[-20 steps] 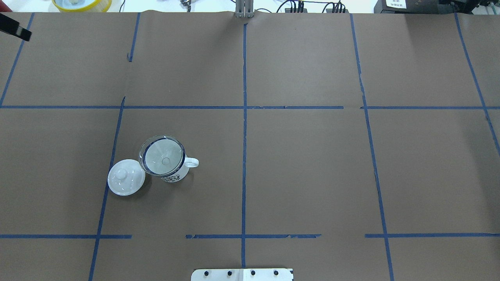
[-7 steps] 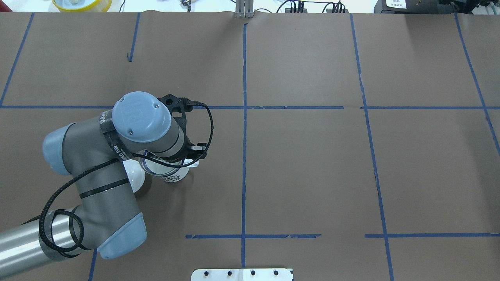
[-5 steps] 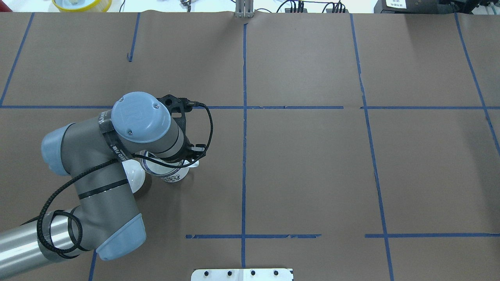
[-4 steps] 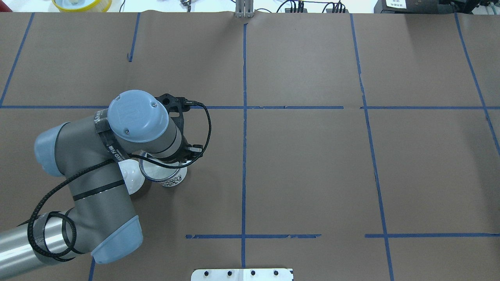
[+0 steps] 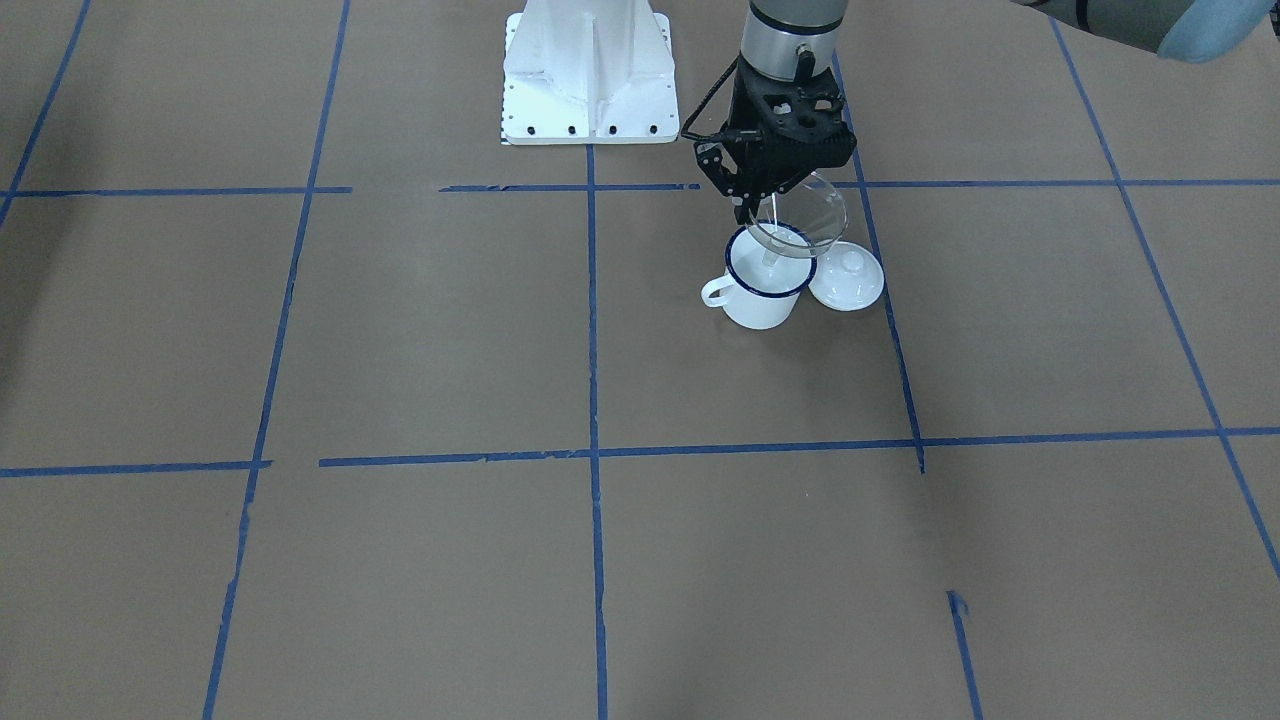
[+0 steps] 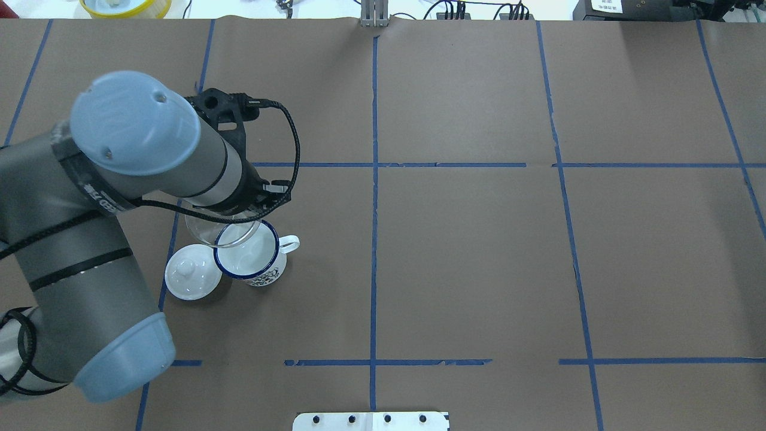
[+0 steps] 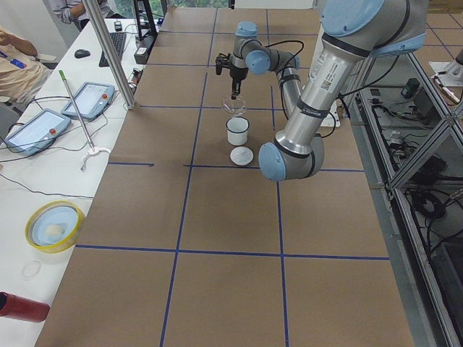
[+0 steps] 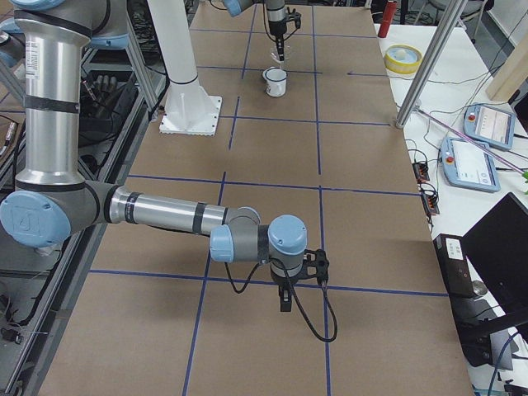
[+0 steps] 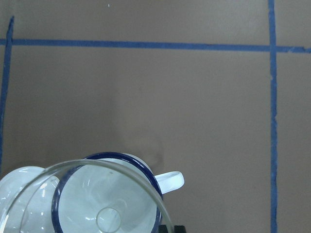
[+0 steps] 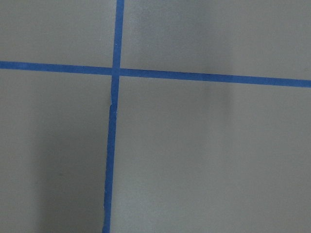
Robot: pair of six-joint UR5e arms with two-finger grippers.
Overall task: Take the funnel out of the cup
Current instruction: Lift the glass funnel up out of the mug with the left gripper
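The left gripper (image 5: pixel 770 200) hangs above the enamel mug (image 5: pixel 762 290), its fingers pinching the rim of the clear funnel (image 5: pixel 805 225), which is tilted just below them. Whether the right gripper (image 8: pixel 285 304) is spread or closed I cannot tell. Lift-out seems nearly done: next, carry the funnel sideways, clear of the mug.

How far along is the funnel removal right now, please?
Done: the funnel is out of the cup, its spout apparently above the rim. In hand: the left claw holds it over the cup. Left: carrying it aside and setting it on the table, clear of the lid.
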